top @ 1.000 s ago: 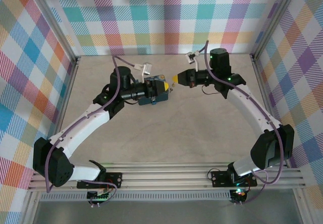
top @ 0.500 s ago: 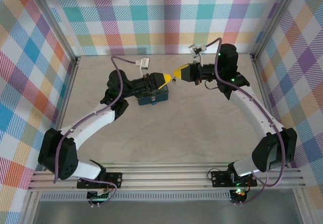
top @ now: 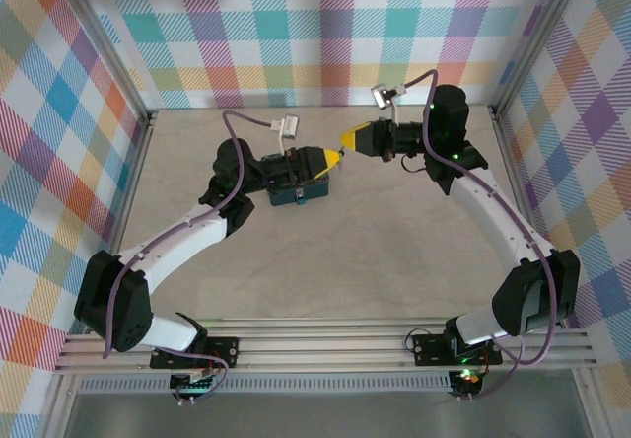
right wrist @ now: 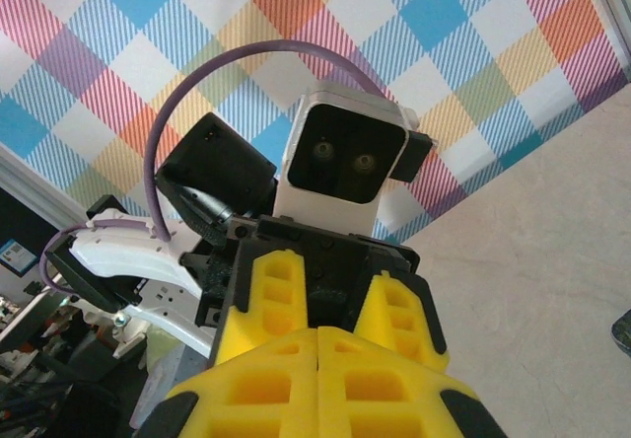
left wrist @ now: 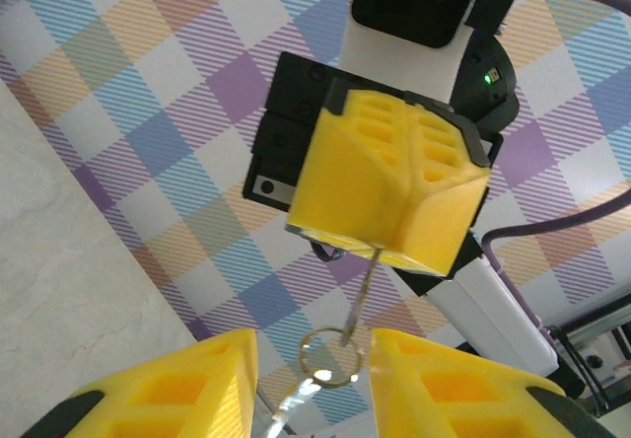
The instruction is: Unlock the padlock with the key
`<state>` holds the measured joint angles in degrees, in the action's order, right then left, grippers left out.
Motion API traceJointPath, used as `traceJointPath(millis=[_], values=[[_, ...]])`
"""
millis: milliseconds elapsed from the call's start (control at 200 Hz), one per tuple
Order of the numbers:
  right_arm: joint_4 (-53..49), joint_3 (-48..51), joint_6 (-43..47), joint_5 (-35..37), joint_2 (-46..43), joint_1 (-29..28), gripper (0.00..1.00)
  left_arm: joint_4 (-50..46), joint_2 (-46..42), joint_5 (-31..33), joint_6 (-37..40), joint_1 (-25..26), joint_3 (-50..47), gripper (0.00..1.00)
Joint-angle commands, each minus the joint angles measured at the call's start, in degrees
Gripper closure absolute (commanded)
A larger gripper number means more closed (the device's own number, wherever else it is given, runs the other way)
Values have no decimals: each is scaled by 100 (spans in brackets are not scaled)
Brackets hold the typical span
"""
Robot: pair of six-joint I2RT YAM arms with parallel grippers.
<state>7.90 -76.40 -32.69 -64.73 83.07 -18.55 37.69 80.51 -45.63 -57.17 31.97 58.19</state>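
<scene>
- R end effector [top: 345, 143]: upper centre of top view, fingers pressed together, pinching the key [left wrist: 360, 295] by one end at the tips.
- The key is a thin silvery shaft slanting down from the R tips, w/ a small ring [left wrist: 304, 356] at its lower end.
- L end effector [top: 334, 156]: just lower left of R, nearly tip to tip. Fingers spread, ring in the gap btwn them; can't tell if it touches either pad.
- Square dark-blue box [top: 301, 196] lies on worktop [top: 394, 251], directly below L wrist in top view.
</scene>
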Motion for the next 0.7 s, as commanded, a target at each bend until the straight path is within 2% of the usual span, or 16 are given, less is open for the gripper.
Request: traceJointPath(millis=[0,120,320,400,510,695], values=[[27,98,40,-49,-133,23,100,204,-27,-79,109,105,179,66],[-42,141,55,-22,-175,22,100,215,-41,-59,124,155,197,67],[109,177,-91,-35,-203,18,100,205,-48,-60,116,193,201,77],[119,187,-122,-65,-212,-1,100,189,-53,-34,118,205,209,84],[128,239,-155,-111,-212,-28,100,-77,-147,95,271,205,210,100],[149,249,-299,-51,-170,-57,100,-1016,-450,218,841,204,201,100]])
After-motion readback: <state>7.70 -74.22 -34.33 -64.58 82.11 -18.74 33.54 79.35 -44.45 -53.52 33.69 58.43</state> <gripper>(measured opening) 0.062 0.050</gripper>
